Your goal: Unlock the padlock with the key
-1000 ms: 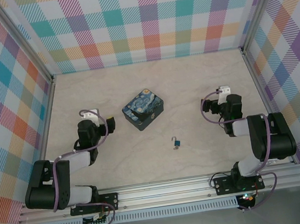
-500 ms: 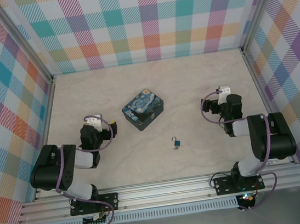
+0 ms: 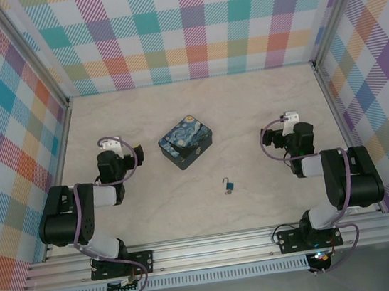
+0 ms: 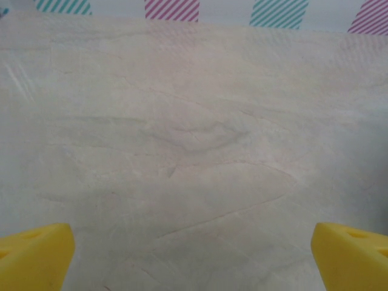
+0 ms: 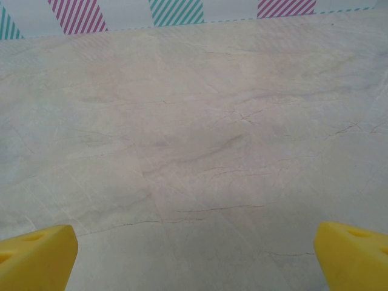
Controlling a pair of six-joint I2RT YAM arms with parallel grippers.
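- Top external view: table (image 3: 175,105) w/ pale marbled top, plaid walls (image 3: 186,24) on 3 sides, metal rail (image 3: 215,247) along the near edge.
- padlock (image 3: 230,185): blue body, thin silver shackle pointing toward the far side. It lies on bare table btwn the 2 arms, nearer the right one, on the near-right of the box. The shackle is unlatched.
- key (image 3: 226,192): tiny dark sliver at the padlock's near-left end, touching it or just beside it. Cannot tell if it sits in the keyhole.
- box (image 3: 185,141): rectangular, night-sky print in blue and yellow, turned at an angle. It sits far-left of the padlock, well apart from it.
- left arm (image 3: 90,198): folded low, wrist to the left of the box, not touching it.
- right arm (image 3: 334,170): folded low, wrist to the right of the box and far-right of the padlock, well apart from both.
- Left wrist view: left claw (image 4: 194,257) spread wide, yellow fingertips (image 4: 33,254) at the bottom corners, nothing btwn them. Bare table ahead, striped wall edge along the top.
- Right wrist view: right claw (image 5: 194,257) likewise spread wide, yellow fingertips (image 5: 36,254) at the bottom corners, gripping nothing. Bare veined table ahead, striped wall edge along the top.
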